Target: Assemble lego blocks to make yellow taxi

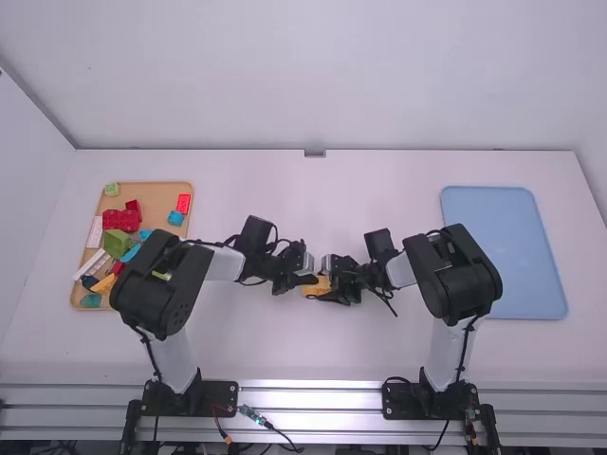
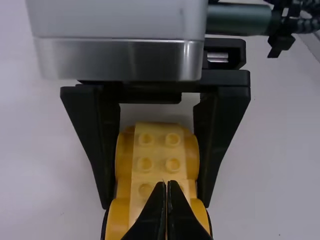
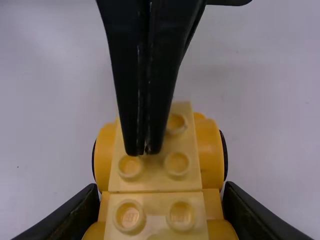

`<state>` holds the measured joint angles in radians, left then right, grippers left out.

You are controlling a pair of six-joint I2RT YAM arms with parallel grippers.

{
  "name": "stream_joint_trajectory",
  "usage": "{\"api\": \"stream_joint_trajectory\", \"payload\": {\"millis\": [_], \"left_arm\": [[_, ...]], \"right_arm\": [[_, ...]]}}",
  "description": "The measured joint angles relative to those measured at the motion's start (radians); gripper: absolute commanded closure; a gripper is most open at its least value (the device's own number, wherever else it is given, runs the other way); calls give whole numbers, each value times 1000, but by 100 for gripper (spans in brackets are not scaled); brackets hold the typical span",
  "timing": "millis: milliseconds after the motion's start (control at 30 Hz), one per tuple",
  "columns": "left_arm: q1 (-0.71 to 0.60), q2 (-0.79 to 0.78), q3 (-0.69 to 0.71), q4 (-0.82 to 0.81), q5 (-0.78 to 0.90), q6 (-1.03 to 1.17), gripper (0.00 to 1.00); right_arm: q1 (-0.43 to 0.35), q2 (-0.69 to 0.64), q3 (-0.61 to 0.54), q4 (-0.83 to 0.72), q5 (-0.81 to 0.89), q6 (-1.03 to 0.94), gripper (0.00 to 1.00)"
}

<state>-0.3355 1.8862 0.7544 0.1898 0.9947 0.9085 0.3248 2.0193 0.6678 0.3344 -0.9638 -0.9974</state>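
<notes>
One yellow wheeled base (image 2: pixel 159 155) is mid-surface (image 1: pixel 322 204), clamped in the right claw (image 3: pixel 161 187); the left claw (image 2: pixel 167 184) is closed over its studs. Probably light, rigid; best held by its sides.

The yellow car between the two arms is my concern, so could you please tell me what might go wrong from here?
The left end effector is shut with its tips over the yellow car's studs, so an off-centre push might tip it. The right end effector grips its sides, so too hard a squeeze could loosen the seam between its studded sections.
</notes>
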Motion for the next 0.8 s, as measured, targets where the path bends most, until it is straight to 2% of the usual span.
{"api": "stream_joint_trajectory", "payload": {"millis": [267,500,800], "left_arm": [[0,11,-29,74,3,-3,98],[2,14,-23,68,1,-55,98],[15,-70,39,-183,-95,-64,98]], "right_arm": [[-2,0,0,-1,1,-1,48],[-3,0,0,-1,1,0,48],[2,0,1,2,2,11,47]]}}
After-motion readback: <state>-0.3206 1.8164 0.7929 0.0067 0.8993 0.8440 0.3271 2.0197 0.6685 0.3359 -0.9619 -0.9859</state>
